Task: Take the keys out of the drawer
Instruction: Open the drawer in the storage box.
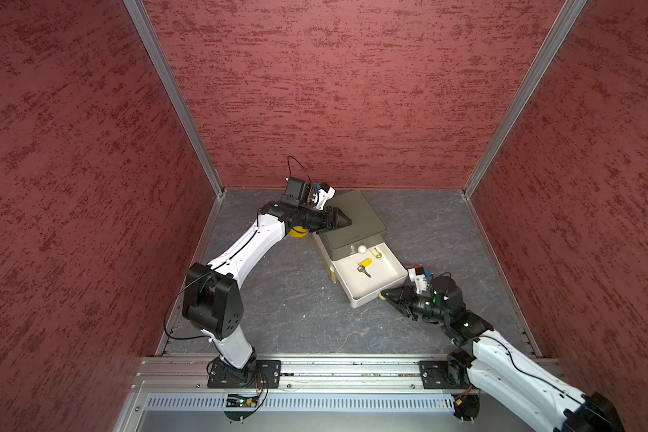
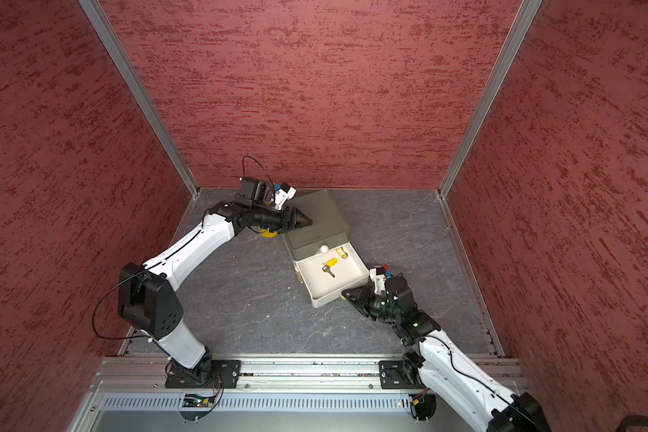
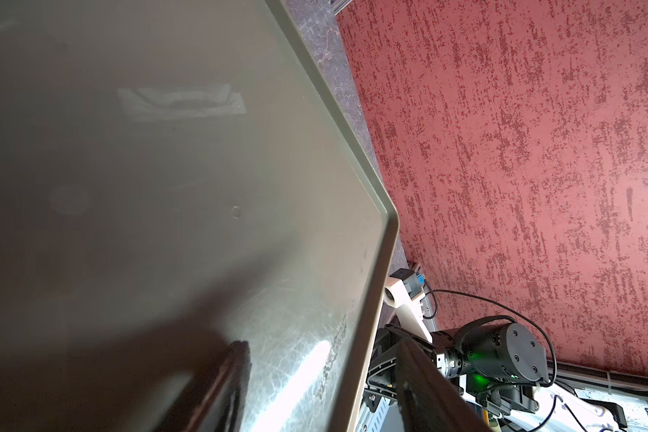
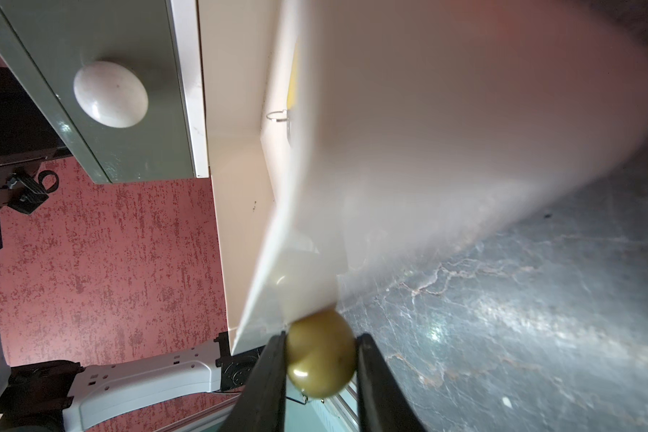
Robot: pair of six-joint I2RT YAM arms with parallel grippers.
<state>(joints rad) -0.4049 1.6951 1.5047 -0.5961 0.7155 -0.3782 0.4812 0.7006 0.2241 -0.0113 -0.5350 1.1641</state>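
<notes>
Yellow keys (image 1: pixel 365 262), white drawer (image 1: pixel 369 298), olive knob (image 4: pixel 320 355)

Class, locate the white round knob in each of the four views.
Both top views: white knob on the olive cabinet front, above the open drawer.
Left wrist: not in it; only the cabinet top shows.
Right wrist: knob on the olive front panel, beside the drawer.
Shared landmark: the olive cabinet.
</notes>
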